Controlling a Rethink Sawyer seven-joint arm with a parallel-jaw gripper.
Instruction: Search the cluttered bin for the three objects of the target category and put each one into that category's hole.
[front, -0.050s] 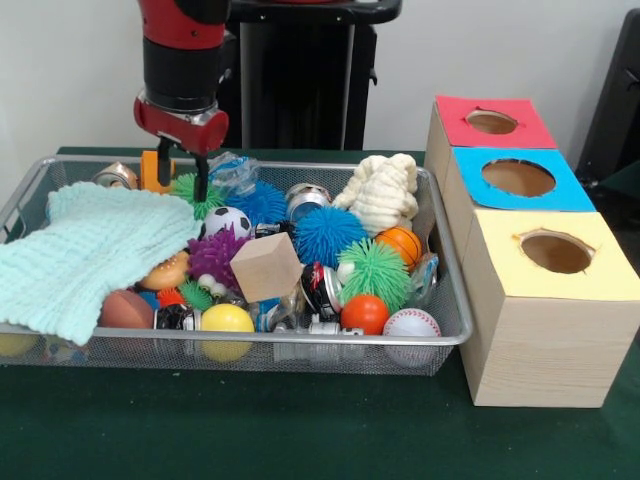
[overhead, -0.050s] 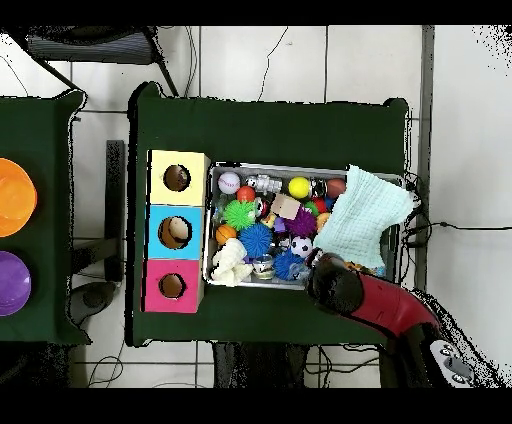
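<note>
While your gripper (front, -0.050s: 178, 172) hangs over the far corner of the wire bin (front, -0.050s: 455, 338), just above the heap, you are in the searching step: nothing is between the fingers, which stand parted with a gap that shows in the front view, both dark. Directly under them lie a green spiky ball (front, -0.050s: 192, 192) and the edge of the pale green cloth (front, -0.050s: 85, 255), with a crinkled clear wrapper (front, -0.050s: 232, 172) just beside. Which category you are after is not told by the scene, so you must settle that first. The candidates are many: sports balls such as the soccer ball (front, -0.050s: 228, 220), the basketball (front, -0.050s: 401, 243) and the baseball (front, -0.050s: 411, 323); spiky balls in blue (front, -0.050s: 327, 234), purple (front, -0.050s: 214, 252) and green (front, -0.050s: 374, 272). The cloth covers a good part of the bin and may hide more. The three-holed box (front, -0.050s: 548, 350) stands beside the bin's opposite end, its red (front, -0.050s: 492, 122), blue (front, -0.050s: 518, 178) and yellow (front, -0.050s: 556, 252) holes all looking unobstructed. Your next move, I judge, calls for a short descent onto one chosen piece, closing cleanly without catching the cloth.
</note>
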